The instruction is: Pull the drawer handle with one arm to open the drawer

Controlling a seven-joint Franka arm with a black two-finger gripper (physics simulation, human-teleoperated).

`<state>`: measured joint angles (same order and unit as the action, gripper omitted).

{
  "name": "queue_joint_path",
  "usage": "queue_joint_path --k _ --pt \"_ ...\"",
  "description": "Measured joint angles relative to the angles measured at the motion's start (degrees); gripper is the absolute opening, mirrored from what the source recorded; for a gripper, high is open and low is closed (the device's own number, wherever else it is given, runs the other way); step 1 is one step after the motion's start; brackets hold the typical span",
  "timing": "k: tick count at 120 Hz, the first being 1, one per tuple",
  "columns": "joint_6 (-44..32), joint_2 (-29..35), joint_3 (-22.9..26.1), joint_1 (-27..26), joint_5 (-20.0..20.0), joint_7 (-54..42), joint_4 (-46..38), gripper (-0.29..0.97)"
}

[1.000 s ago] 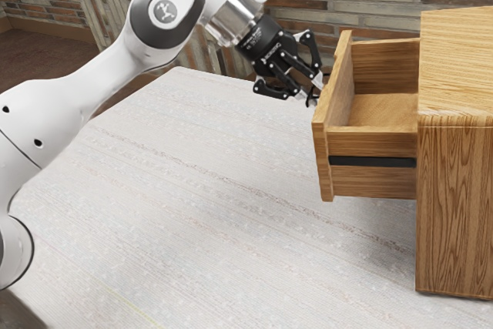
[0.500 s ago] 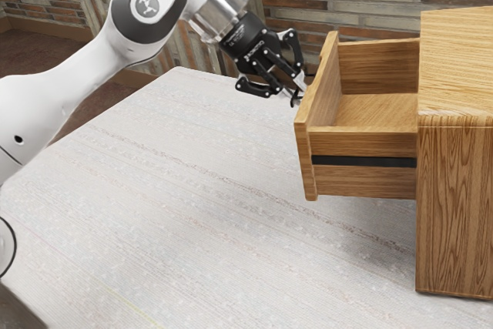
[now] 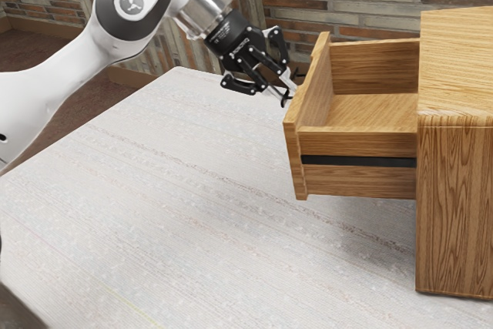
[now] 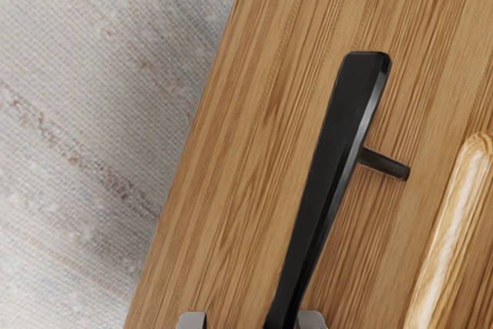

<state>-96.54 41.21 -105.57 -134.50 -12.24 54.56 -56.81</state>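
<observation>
Our gripper (image 3: 288, 96) sits against the front panel of the drawer (image 3: 358, 180), at its upper half, with the white arm (image 3: 69, 90) trailing back from it. From the wrist we see the black handle (image 4: 331, 182) directly ahead of the gripper, a slim bar held off the wooden front by a short post and running straight in under the hand. We cannot tell whether the gripper is pinching the handle or merely spread around it.

The drawer stands well out of the wooden cabinet (image 3: 454, 190), which lies beyond the gripper on the far side of the drawer. Its open tray shows a bare wooden floor, with a dark slot along the side. The pale worktop (image 3: 192, 213) lies below the gripper, not touching it.
</observation>
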Motion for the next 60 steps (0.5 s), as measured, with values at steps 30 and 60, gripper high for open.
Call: queue_joint_path --k 30,60 --pt "-0.07 -0.19 1.28 3.35 0.00 0.04 -1.88 0.04" --pt "-0.11 -0.58 2.94 6.69 -0.01 -0.01 -3.18 0.04"
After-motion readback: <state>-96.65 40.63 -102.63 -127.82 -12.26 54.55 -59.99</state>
